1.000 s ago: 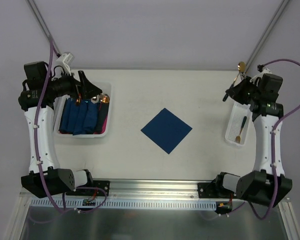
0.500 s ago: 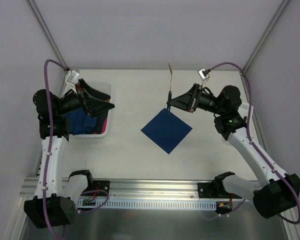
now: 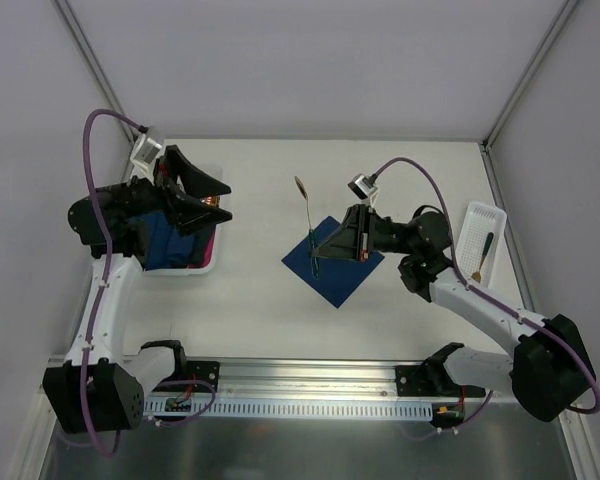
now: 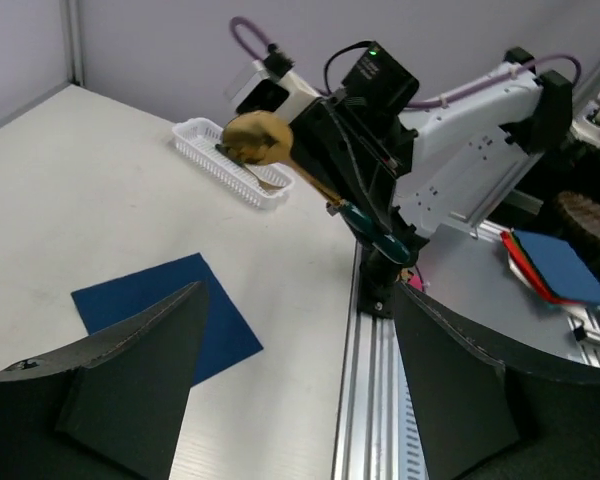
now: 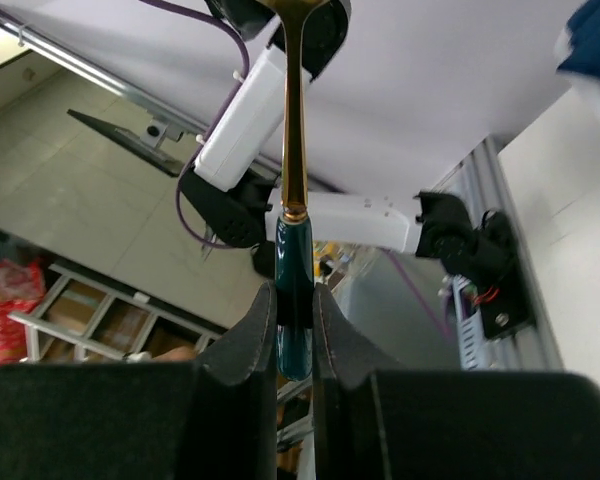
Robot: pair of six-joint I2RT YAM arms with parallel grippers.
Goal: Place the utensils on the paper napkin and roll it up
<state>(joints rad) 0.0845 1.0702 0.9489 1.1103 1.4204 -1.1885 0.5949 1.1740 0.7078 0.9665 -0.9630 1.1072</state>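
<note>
Currently right pincer [image 3: 320,254] clenching a gold spoon [image 3: 302,192] by its dark green handle, holding it bowl-up over the blue napkin [image 3: 336,286] lying on the table [image 3: 400,180], left pincer [image 3: 216,198] hanging released above the tray [image 3: 180,272] of rolls [image 3: 166,240].

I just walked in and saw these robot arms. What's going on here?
The right pincer is pinching a spoon by its dark handle, gold bowl pointing up, over the blue paper napkin. The left pincer is open and empty above the tray of blue rolls. One more utensil waits in the white basket.
</note>
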